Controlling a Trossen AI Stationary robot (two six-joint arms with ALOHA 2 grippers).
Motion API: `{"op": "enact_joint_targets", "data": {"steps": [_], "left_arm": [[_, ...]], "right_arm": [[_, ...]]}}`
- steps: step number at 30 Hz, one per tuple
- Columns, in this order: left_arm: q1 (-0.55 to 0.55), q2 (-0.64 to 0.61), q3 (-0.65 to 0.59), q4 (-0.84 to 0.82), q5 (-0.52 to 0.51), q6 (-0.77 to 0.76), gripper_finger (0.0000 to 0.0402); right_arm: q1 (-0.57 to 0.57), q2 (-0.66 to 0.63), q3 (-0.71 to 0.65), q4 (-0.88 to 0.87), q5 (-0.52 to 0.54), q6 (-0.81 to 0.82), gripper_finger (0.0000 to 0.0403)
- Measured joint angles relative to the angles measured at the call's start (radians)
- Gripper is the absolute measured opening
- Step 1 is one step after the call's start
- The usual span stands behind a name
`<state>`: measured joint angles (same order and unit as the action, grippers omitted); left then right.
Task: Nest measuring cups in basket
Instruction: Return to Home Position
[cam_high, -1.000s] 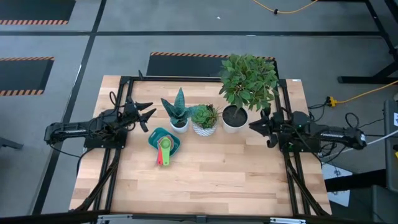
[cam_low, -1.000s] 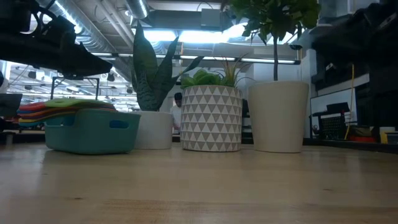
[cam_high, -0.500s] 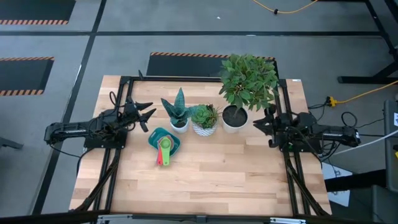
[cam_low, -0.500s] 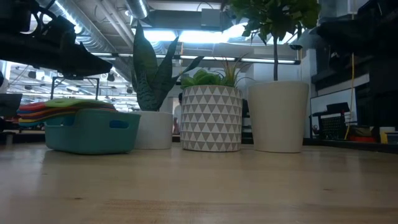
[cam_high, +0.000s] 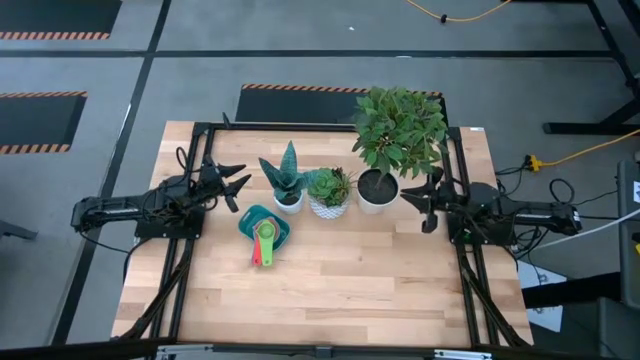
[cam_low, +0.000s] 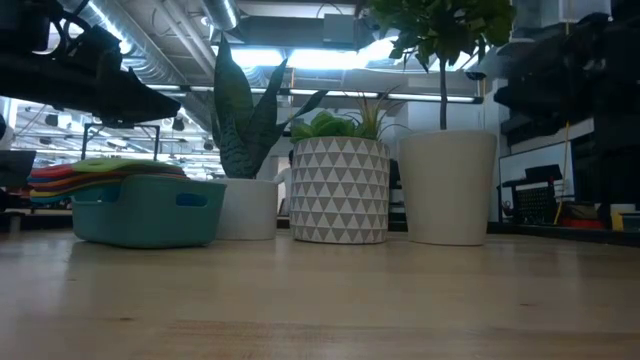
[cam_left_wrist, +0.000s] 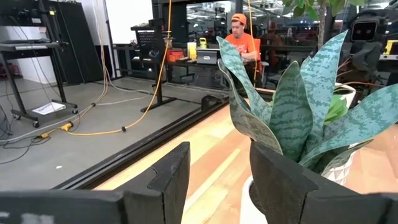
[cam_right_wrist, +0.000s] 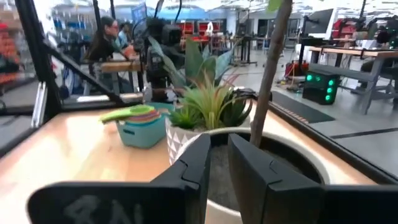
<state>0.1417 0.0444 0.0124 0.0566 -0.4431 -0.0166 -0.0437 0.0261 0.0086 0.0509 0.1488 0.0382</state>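
Observation:
The teal basket (cam_high: 278, 228) stands on the table left of centre, in front of the snake plant. The measuring cups (cam_high: 264, 236) lie nested inside it, and their green, red and orange handles (cam_high: 262, 254) stick out over its near rim. In the low view the cups (cam_low: 95, 170) rise above the basket (cam_low: 150, 208). My left gripper (cam_high: 238, 184) hovers open to the left of the snake plant and above the basket's far-left side. My right gripper (cam_high: 422, 205) is open by a narrow gap beside the tall plant's pot. Neither touches anything.
Three white pots stand in a row behind the basket: a snake plant (cam_high: 288, 198), a patterned pot with a succulent (cam_high: 328, 205) and a tall leafy plant (cam_high: 377, 190). The near half of the table (cam_high: 340, 290) is bare wood. People sit at desks in the room beyond.
My right gripper has shifted slightly next to the tall plant's pot and seems to have turned at the wrist. The basket, the cups and my left arm have kept still.

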Motion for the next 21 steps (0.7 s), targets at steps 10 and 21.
{"op": "enact_joint_targets", "data": {"steps": [10,21], "left_arm": [[0.0,0.0,0.0,-0.005,0.075,-0.001,0.016],[0.0,0.0,0.0,-0.043,0.349,-0.002,0.016]], "right_arm": [[0.0,0.02,0.0,-0.005,-0.026,-0.072,0.0062],[0.0,0.02,0.0,-0.005,-0.029,-0.07,0.0062]]}}
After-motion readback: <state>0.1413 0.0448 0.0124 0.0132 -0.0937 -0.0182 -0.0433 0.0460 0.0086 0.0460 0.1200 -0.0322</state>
